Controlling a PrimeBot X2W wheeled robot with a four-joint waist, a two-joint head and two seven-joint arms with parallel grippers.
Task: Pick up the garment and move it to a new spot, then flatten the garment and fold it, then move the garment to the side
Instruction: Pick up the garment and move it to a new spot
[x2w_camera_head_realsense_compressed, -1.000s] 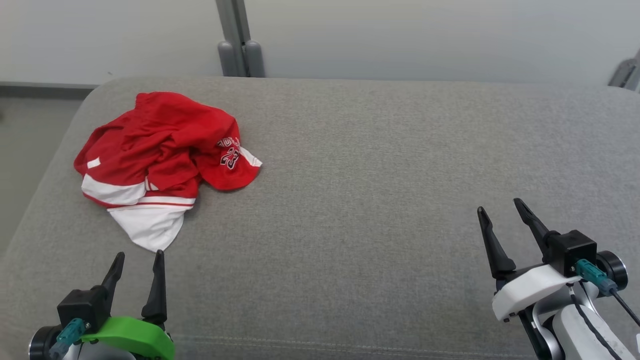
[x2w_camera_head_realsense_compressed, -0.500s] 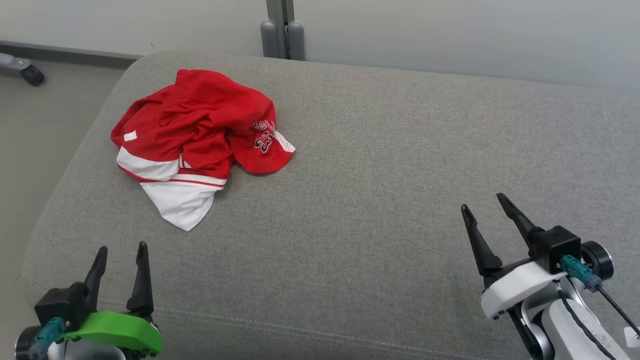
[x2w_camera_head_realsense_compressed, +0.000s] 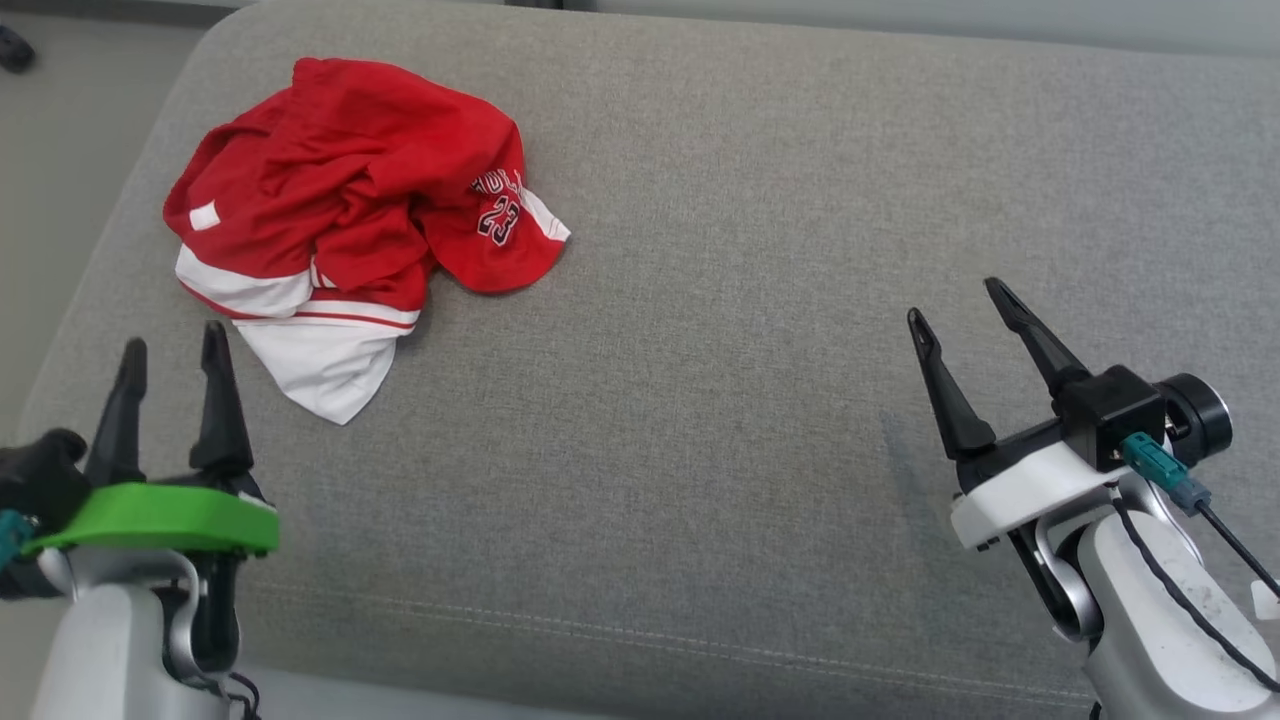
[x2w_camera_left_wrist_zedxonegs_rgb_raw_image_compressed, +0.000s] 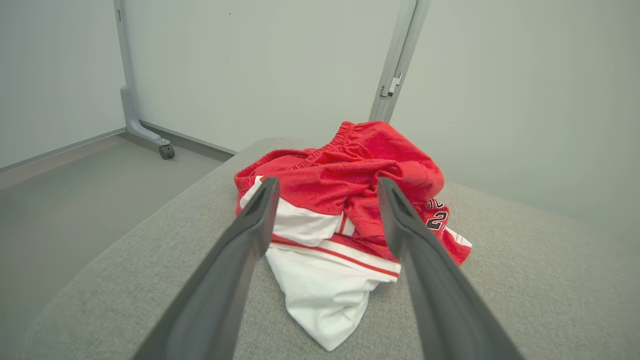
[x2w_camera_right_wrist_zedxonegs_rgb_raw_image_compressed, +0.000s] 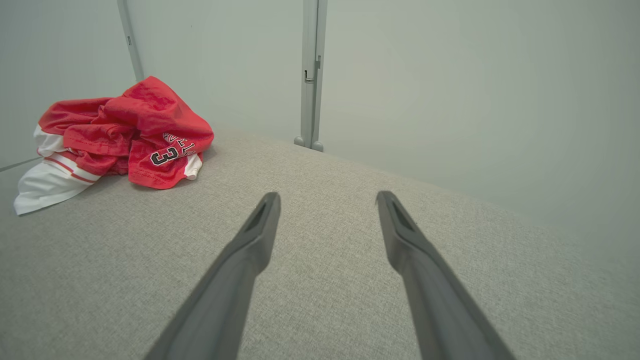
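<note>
Garment, a crumpled red-and-white heap, lies untouched on the grey cushion, left end effector just short of it, right end effector well apart from it, both spread wide and holding nothing; lifting, flattening and folding apparently all ahead.

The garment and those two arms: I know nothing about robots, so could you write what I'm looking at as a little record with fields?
garment: red and white, crumpled in a heap, number 23 showing
place: far left part of the grey cushion
left fingers: spread apart, holding nothing, pointing at the garment's white edge, close to it
right fingers: spread apart, holding nothing, over bare cushion well away from the garment
stage: garment not yet picked up
</note>
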